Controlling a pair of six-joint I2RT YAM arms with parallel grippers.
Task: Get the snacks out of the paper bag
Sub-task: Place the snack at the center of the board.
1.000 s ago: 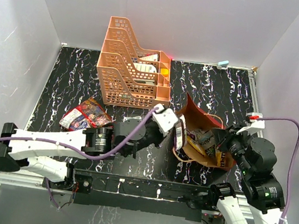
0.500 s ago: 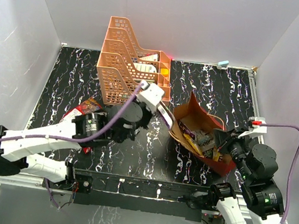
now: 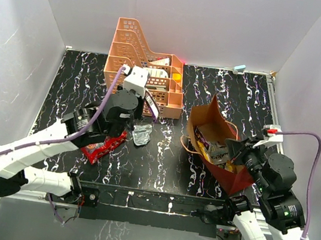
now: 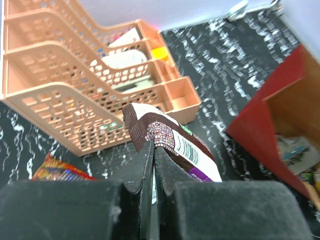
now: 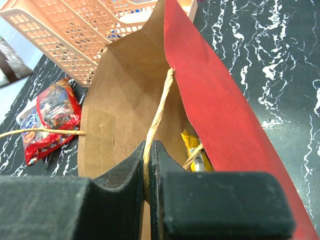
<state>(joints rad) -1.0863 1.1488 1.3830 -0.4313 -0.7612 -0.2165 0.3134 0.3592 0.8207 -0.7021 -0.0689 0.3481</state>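
My left gripper [image 4: 153, 146] is shut on a brown snack packet [image 4: 172, 142] with a white barcode side, held in the air in front of the orange rack. From above, that gripper [image 3: 150, 101] and the packet [image 3: 155, 113] hang over the mat. A large red snack bag [image 3: 100, 146] lies partly under the left arm, and a silver wrapper [image 3: 142, 134] lies beside it. The paper bag [image 3: 232, 174] stands open at the right, red outside and brown inside. My right gripper [image 5: 148, 146] is shut on its cord handle [image 5: 160, 110]. A yellow packet [image 5: 194, 149] and other wrappers [image 3: 216, 149] lie inside.
An orange lattice tray rack [image 3: 139, 62] with items in it stands at the back, close behind the left gripper. The black marbled mat [image 3: 75, 83] is walled by white panels on three sides. A loose second cord handle [image 5: 42, 131] hangs off the bag's left edge.
The left arm has swung from the bag's mouth to the left and back, carrying the brown packet. The bag now stands more upright. The silver wrapper now shows on the mat.
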